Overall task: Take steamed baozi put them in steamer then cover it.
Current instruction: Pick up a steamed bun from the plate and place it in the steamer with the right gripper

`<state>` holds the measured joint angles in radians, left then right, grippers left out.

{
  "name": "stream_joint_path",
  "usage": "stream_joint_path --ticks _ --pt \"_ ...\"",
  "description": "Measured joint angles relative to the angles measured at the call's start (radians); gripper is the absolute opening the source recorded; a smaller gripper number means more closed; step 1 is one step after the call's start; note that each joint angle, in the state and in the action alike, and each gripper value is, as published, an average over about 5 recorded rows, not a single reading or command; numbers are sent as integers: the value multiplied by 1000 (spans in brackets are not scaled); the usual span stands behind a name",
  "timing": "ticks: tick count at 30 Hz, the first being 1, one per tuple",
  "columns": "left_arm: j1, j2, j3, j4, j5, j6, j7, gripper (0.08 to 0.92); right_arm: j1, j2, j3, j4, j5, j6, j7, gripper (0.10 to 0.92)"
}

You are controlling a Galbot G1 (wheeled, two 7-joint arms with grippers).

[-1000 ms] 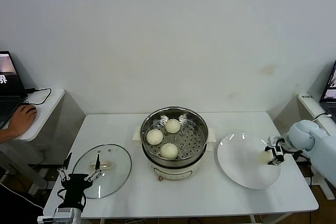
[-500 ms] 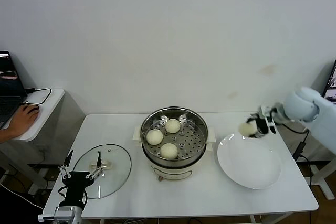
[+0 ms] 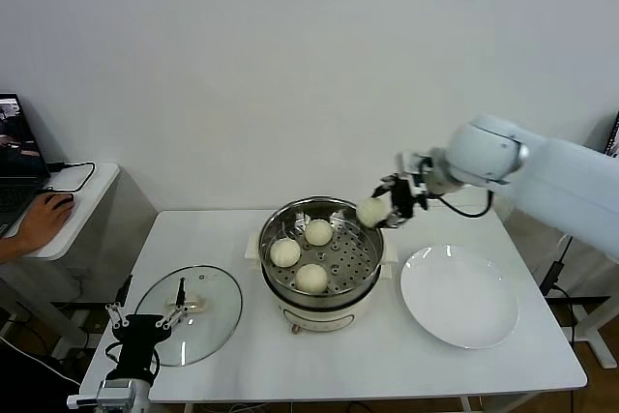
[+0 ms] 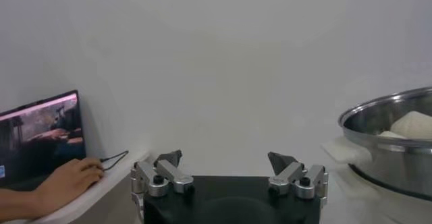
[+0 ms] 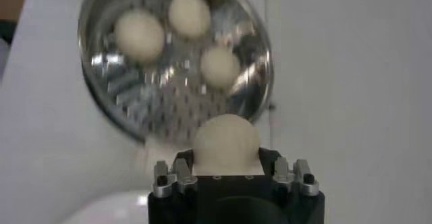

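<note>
The right gripper (image 3: 385, 205) is closed on a baozi (image 3: 370, 212) and holds it in the air at the steamer's (image 3: 360, 220) right rim. Below and to its left, the steamer's perforated tray holds three more baozi, and the white plate (image 3: 458, 295) lies bare on the table to the gripper's right. The left gripper (image 3: 147, 313) waits fully open and empty at the table's near left edge, just beside the glass lid (image 3: 208, 302).

A white table (image 3: 251, 355) stands against a pale wall. On it sit the steamer (image 3: 320, 258), a glass lid (image 3: 189, 315) and a white plate (image 3: 458, 295).
</note>
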<state>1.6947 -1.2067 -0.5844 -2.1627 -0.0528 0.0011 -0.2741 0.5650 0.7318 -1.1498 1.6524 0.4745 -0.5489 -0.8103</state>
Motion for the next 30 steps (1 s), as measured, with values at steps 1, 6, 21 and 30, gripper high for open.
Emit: stream_joint_path --ticks 1,6,21,30 --pt "1 -2 1 -1 1 0 0 823 0 16 -7 -2 11 -14 12 611" --pt "3 -9 1 -5 1 0 0 823 -20 84 -31 -23 49 -73 61 611" --pt "-1 -11 -4 0 -1 -3 -1 823 -142 151 -48 -87 37 -147 111 611" --pt "1 -7 -7 -1 -3 -3 -1 823 -180 158 -33 -101 16 -164 115 668"
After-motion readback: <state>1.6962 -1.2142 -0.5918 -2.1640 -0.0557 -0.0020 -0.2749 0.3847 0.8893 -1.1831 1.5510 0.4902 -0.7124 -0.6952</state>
